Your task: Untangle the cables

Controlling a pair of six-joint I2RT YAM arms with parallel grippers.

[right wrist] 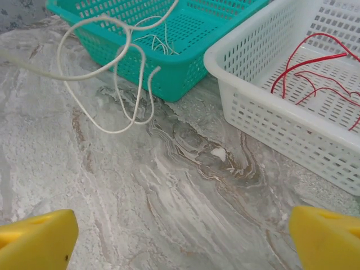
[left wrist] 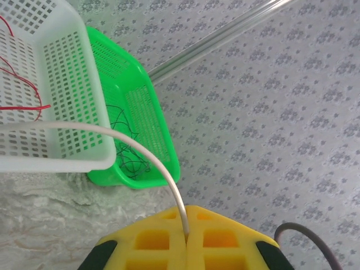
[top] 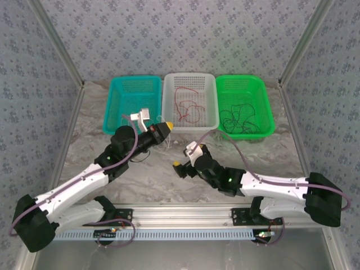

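A white cable [left wrist: 169, 175] is pinched between the yellow fingers of my left gripper [left wrist: 186, 224], which is shut on it just in front of the white basket [top: 189, 77]. From there the cable arcs away, and its loose loops [right wrist: 115, 73] hang in front of the teal basket [right wrist: 185, 67]. A red cable [top: 185, 104] lies curled in the white basket. A black cable [top: 238, 118] lies tangled in the green basket [top: 269, 112]. My right gripper [right wrist: 180, 247] stands open low over the bare marble table, its fingers wide apart with nothing between them.
Three baskets stand side by side at the back of the table: teal [top: 115, 112], white, green. The walls of the cell close in behind and beside them. Both arms reach toward the middle of the table, their grippers [top: 164, 128] [top: 183, 163] close together.
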